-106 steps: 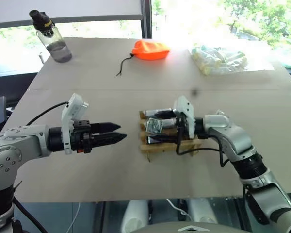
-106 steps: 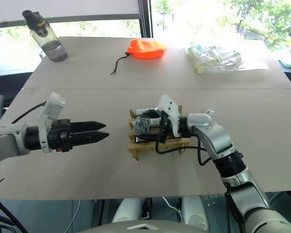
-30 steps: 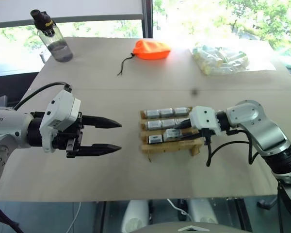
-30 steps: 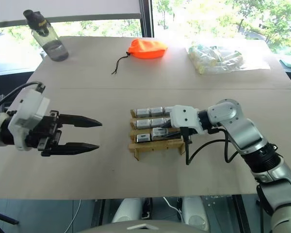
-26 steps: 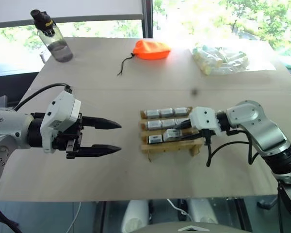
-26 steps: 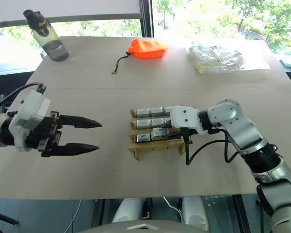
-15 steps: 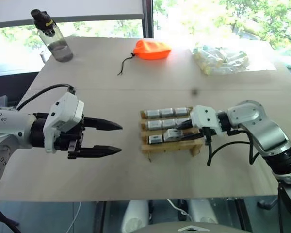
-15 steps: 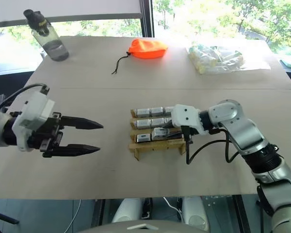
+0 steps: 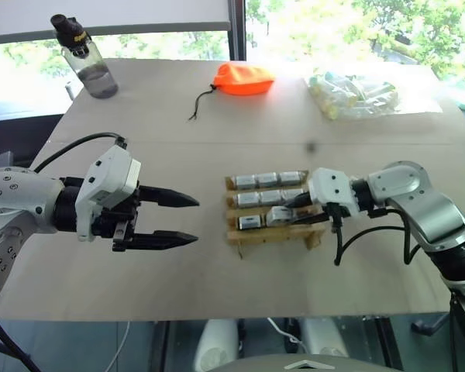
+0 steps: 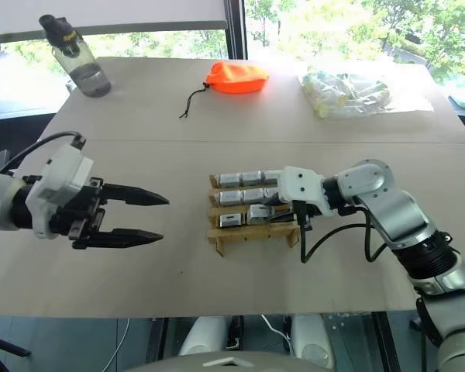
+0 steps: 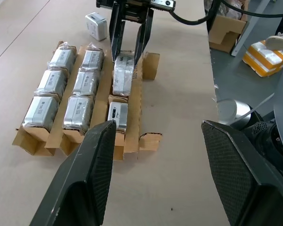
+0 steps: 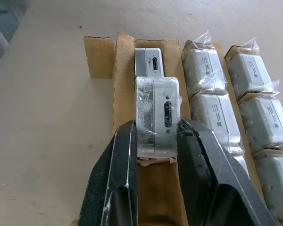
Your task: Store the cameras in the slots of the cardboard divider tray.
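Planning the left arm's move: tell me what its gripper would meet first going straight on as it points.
Probably the cardboard divider tray. The left gripper, jaws open, aims at its near end across bare table; height is hard to judge.

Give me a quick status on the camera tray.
Right gripper shut on a camera in the cardboard tray's near row. Left gripper open, off to the side. Nothing blocking.

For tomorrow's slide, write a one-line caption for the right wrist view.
Right gripper clamps a wrapped camera in the cardboard divider tray's nearly filled outer row.
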